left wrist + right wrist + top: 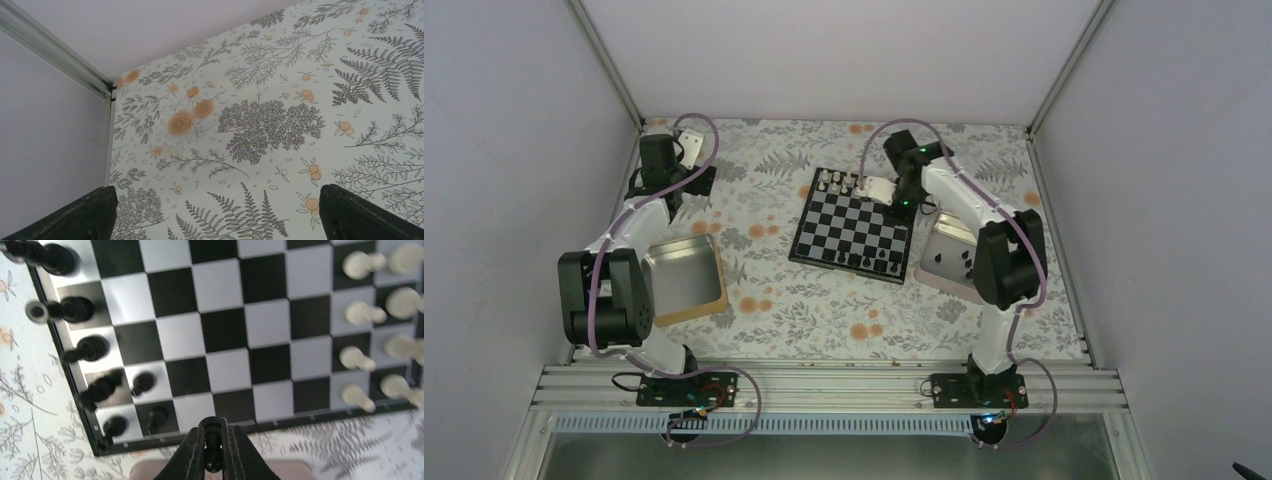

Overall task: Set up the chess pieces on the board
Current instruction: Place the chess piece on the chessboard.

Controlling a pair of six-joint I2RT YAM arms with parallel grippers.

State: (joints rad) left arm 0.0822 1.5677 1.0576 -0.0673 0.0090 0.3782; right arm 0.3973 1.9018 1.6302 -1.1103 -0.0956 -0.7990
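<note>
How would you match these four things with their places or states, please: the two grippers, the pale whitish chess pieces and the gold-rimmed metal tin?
Things:
1. left gripper
2. right gripper
3. pale whitish chess pieces
4. gold-rimmed metal tin

Places or states:
A. shut on a small black chess piece
B. left of the black-and-silver checkered board
C. open above the floral tablecloth
D. along the board's far edge

Pairs: 1-C, 2-A, 3-D, 4-B.
</note>
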